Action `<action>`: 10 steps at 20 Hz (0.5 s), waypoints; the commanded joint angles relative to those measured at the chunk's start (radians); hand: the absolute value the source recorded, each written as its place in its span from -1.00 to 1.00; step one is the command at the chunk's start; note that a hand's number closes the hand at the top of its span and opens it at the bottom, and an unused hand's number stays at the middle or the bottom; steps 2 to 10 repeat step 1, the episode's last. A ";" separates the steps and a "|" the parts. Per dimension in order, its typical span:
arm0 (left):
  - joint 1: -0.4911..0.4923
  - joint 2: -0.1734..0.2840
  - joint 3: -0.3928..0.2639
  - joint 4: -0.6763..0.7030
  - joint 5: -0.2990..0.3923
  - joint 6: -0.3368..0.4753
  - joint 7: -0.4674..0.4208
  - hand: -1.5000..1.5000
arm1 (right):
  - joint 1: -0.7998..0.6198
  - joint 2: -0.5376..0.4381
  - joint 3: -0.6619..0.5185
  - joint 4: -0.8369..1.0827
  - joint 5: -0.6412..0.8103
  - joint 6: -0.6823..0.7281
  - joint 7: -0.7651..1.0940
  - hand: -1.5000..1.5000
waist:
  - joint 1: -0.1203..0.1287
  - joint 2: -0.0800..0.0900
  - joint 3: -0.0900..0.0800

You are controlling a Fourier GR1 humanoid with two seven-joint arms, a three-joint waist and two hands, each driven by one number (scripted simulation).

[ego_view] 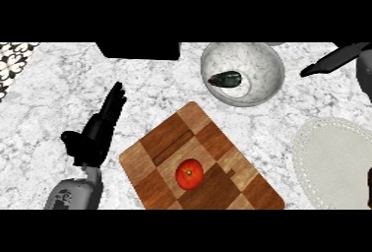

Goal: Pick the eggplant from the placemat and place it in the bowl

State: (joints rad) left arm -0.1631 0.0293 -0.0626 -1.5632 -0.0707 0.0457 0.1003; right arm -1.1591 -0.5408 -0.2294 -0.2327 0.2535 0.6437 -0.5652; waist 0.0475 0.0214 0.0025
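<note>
A dark eggplant (225, 78) lies inside the grey marbled bowl (262, 59) at the back of the counter, left of the bowl's centre. The pale oval placemat (330, 157) sits at the right with nothing on the part I can see. My left hand (93, 135) rests on the counter at the left, open, its fingers straight and pointing away from me, far from both bowl and placemat. Only a dark sliver of my right hand (369, 187) shows at the right edge, over the placemat.
A checkered wooden cutting board (218, 142) lies in the middle with a red tomato (190, 173) on it. A dark pan (365, 74) with a black handle (330, 60) sits back right. A black box (138, 50) stands at the back.
</note>
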 commanded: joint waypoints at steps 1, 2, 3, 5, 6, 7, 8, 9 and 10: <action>0.025 0.003 -0.006 -0.023 0.002 -0.006 0.002 0.00 | 0.052 -0.033 0.011 -0.006 0.000 0.177 -0.143 -1.00 | 0.006 0.000 0.001; 0.025 0.003 -0.006 -0.023 0.002 -0.006 0.002 0.00 | 0.052 -0.033 0.011 -0.006 0.000 0.177 -0.143 -1.00 | 0.006 0.000 0.001; 0.025 0.003 -0.006 -0.023 0.002 -0.006 0.002 0.00 | 0.052 -0.033 0.011 -0.006 0.000 0.177 -0.143 -1.00 | 0.006 0.000 0.001; 0.025 0.003 -0.006 -0.023 0.002 -0.006 0.002 0.00 | 0.052 -0.033 0.011 -0.006 0.000 0.177 -0.143 -1.00 | 0.006 0.000 0.001; 0.025 0.003 -0.006 -0.023 0.002 -0.006 0.002 0.00 | 0.052 -0.033 0.011 -0.006 0.000 0.177 -0.143 -1.00 | 0.006 0.000 0.001; 0.025 0.003 -0.006 -0.023 0.002 -0.006 0.002 0.00 | 0.052 -0.033 0.011 -0.006 0.000 0.177 -0.143 -1.00 | 0.006 0.000 0.001; 0.025 0.003 -0.006 -0.023 0.002 -0.006 0.002 0.00 | 0.052 -0.033 0.011 -0.006 0.000 0.177 -0.143 -1.00 | 0.006 0.000 0.001; 0.025 0.003 -0.006 -0.023 0.002 -0.006 0.002 0.00 | 0.052 -0.033 0.011 -0.006 0.000 0.177 -0.143 -1.00 | 0.006 0.000 0.001; 0.025 0.003 -0.006 -0.023 0.002 -0.006 0.002 0.00 | 0.052 -0.033 0.011 -0.006 0.000 0.177 -0.143 -1.00 | 0.006 0.000 0.001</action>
